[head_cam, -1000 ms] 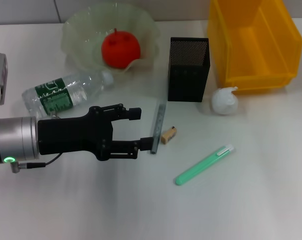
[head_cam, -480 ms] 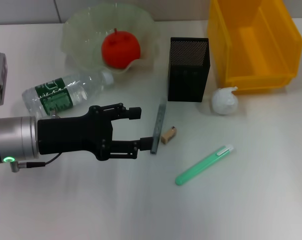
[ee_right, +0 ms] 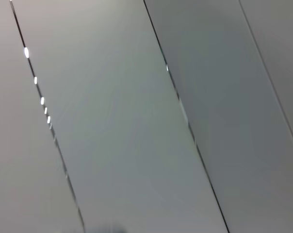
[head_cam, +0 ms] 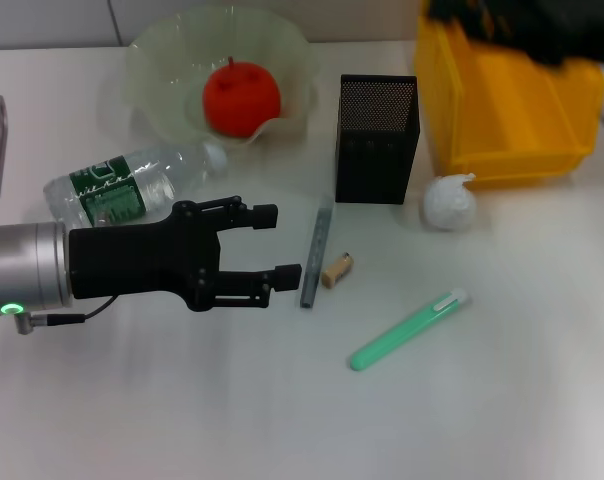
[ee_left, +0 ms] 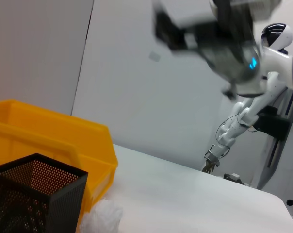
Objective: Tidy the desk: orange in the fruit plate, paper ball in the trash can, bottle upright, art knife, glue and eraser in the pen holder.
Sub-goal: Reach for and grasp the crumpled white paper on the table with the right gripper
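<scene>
Hovering low over the surface [head_cam: 182, 420], the left hand [head_cam: 279, 243], fingers apart, points at the grey art knife [head_cam: 316, 256] lying lengthwise just beyond its fingertips.

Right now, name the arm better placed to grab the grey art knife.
Left. The left gripper hangs open right beside the art knife on the desk; the right arm shows only as a dark blur above the trash can.

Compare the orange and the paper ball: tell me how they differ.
The orange is red-orange and smooth; the paper ball is white and wrinkled. The orange looks larger than the paper ball. The orange sits inside the fruit plate; the paper ball lies on the desk outside the trash can. Both are roundish.
</scene>
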Robot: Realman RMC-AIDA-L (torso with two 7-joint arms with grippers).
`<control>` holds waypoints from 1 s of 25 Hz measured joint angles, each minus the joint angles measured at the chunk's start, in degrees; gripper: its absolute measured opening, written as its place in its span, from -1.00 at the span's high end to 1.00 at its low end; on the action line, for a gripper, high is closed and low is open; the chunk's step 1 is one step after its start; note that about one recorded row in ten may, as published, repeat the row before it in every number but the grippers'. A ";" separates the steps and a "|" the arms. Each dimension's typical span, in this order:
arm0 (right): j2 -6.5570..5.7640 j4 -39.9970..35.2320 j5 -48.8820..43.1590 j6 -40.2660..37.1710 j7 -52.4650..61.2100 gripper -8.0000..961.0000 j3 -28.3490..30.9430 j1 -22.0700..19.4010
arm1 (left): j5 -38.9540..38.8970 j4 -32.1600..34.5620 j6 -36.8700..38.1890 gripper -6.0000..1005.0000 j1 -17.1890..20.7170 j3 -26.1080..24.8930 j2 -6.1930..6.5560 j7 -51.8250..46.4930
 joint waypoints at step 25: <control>2.25 4.58 -22.87 3.05 -17.93 -0.41 4.45 -8.00 | 4.17 9.72 -1.10 -0.68 -3.53 -2.21 2.42 -13.30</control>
